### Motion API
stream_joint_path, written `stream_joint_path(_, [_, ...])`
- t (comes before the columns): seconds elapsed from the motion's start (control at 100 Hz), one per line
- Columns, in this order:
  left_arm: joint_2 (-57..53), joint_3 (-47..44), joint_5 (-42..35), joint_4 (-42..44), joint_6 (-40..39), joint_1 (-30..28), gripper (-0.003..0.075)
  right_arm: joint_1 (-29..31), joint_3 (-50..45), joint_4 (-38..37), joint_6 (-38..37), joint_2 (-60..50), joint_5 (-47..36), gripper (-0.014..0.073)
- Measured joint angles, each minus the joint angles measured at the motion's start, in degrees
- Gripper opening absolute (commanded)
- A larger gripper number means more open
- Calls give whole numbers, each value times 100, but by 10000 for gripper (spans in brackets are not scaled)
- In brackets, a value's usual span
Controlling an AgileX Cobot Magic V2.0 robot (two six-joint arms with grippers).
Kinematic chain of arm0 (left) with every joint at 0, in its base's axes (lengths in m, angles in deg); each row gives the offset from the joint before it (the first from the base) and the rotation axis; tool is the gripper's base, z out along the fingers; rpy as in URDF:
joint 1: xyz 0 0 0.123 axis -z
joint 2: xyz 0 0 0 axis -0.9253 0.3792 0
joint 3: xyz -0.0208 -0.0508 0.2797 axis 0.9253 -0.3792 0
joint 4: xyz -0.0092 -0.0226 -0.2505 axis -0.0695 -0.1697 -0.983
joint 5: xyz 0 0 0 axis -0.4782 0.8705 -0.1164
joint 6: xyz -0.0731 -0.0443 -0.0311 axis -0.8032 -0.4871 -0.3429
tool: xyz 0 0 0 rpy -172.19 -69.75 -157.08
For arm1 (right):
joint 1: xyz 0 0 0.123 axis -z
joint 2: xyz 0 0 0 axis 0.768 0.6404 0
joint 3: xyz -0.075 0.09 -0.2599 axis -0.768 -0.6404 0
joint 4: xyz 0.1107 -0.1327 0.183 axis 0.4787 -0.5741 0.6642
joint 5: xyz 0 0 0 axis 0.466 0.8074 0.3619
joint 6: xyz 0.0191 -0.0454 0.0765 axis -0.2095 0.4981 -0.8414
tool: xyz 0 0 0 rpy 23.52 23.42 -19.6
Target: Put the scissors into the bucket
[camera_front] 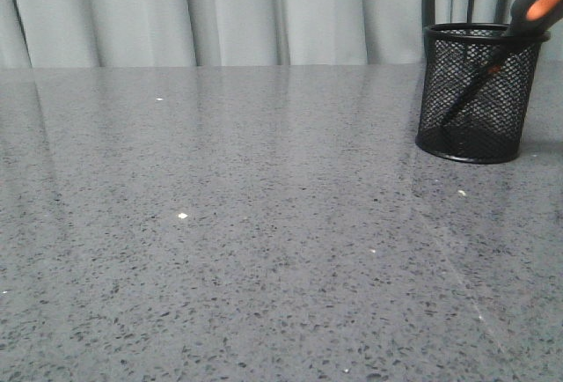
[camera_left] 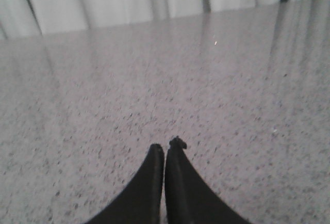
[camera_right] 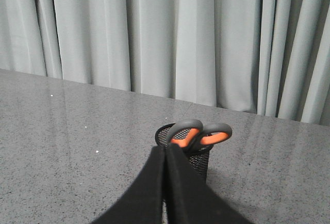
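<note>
So the scissors (camera_front: 528, 12) are sitting blades-down in the mesh bucket (camera_front: 479, 91) at the far right of the front frame, leaning so the grey and orange handles poke over the rim into the upper right corner. The bucket stands upright on the speckled grey bench (camera_front: 220, 241). Left claw (camera_left: 165, 154) is pinched together on nothing, and so is the right claw (camera_right: 165, 154).
</note>
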Motion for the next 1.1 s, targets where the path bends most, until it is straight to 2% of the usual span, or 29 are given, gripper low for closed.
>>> stream_joint_path(0.14, [0,0,420,-423,0,-134,-19,0,0,0,0,0,0,-55])
stream_joint_path(0.27, [0,0,457,-676,0,-146,-20,0,0,0,0,0,0,-55])
stream_joint_path(1.0, [0,0,464,-739,-2,-146,-19,0,-69,0,0,0,-12,-55])
stream_joint_path(1.1, [0,0,464,-739,-2,-146,-20,50,-425,-371,-126,0,-320,-55])
